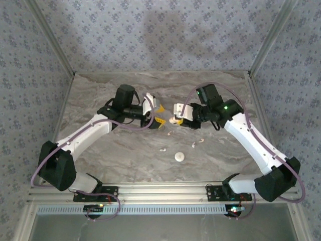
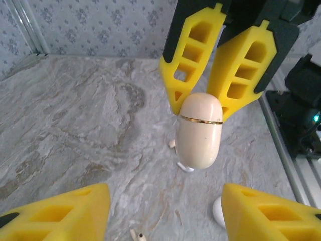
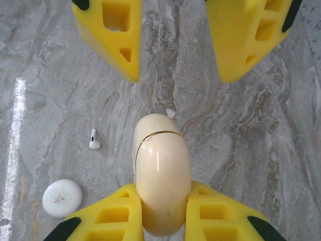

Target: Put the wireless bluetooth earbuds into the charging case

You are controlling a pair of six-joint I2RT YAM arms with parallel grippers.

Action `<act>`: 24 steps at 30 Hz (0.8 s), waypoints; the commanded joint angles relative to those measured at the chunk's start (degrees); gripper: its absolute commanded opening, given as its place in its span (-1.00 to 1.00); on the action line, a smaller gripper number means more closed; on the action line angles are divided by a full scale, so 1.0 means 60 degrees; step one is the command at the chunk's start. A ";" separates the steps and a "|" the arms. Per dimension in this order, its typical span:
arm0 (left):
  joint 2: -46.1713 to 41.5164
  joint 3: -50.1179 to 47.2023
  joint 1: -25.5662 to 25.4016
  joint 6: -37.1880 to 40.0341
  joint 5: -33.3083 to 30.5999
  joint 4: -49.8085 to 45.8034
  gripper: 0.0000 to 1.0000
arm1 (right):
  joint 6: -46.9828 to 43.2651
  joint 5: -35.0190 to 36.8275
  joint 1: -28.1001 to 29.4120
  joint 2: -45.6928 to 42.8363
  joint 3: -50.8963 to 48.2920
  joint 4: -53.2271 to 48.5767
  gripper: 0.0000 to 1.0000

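Your right pincer (image 3: 160,213) clamps the closed case (image 3: 160,160) above the counter (image 3: 50,75), presenting its lid to your left pincer (image 2: 165,206), jaws apart. Earbuds (image 3: 94,140) lie loose on the counter below.

Two arms, left arm (image 1: 85,135) and right arm (image 1: 251,138): white link shells, black joint housings, bulky black elbow blocks. Looped loosely along each, a mauve cable (image 1: 36,169). Near the right wrist, a green indicator light (image 1: 225,106). At the tips, left gripper (image 1: 160,114) and right gripper (image 1: 175,114): yellow wedge fingers (image 2: 60,213) with rectangular cut-out pockets, backed in black. At the bases, black mounting plates (image 1: 98,193).
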 commanded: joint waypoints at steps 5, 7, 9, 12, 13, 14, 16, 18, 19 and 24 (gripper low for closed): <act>-0.0300 0.0326 0.0030 0.0845 0.0199 -0.1014 0.21 | 0.0113 -0.0010 0.0359 -0.0438 -0.0443 0.1079 -0.61; -0.0280 0.0325 0.0018 0.0826 0.0306 -0.1003 0.21 | 0.0113 -0.0245 0.0402 -0.0441 -0.0428 0.1132 -0.61; -0.0249 0.0322 0.0008 0.0828 0.0374 -0.1007 0.20 | 0.0111 -0.0397 0.0425 -0.0410 -0.0429 0.1125 -0.60; -0.0227 0.0354 0.0013 0.0840 0.0482 -0.1039 0.20 | 0.0131 -0.0543 0.0432 -0.0343 -0.0431 0.1082 -0.60; -0.0227 0.0360 0.0017 0.0842 0.0531 -0.1048 0.20 | 0.0134 -0.0601 0.0450 -0.0323 -0.0427 0.1094 -0.60; -0.0227 0.0369 0.0017 0.0831 0.0626 -0.1048 0.19 | 0.0147 -0.0666 0.0450 -0.0317 -0.0435 0.1106 -0.60; -0.0219 0.0389 0.0010 0.0800 0.0827 -0.1012 0.19 | 0.0182 -0.0714 0.0461 -0.0292 -0.0421 0.1132 -0.60; -0.0170 0.0456 0.0016 0.0771 0.1058 -0.1026 0.19 | 0.0259 -0.0686 0.0482 -0.0238 -0.0399 0.1164 -0.61; -0.0150 0.0483 0.0010 0.0776 0.1116 -0.1033 0.19 | 0.0292 -0.0672 0.0476 -0.0219 -0.0398 0.1184 -0.60; -0.0080 0.0603 -0.0016 0.0939 0.1195 -0.1201 0.16 | 0.0435 -0.0696 0.0505 -0.0077 -0.0361 0.1330 -0.60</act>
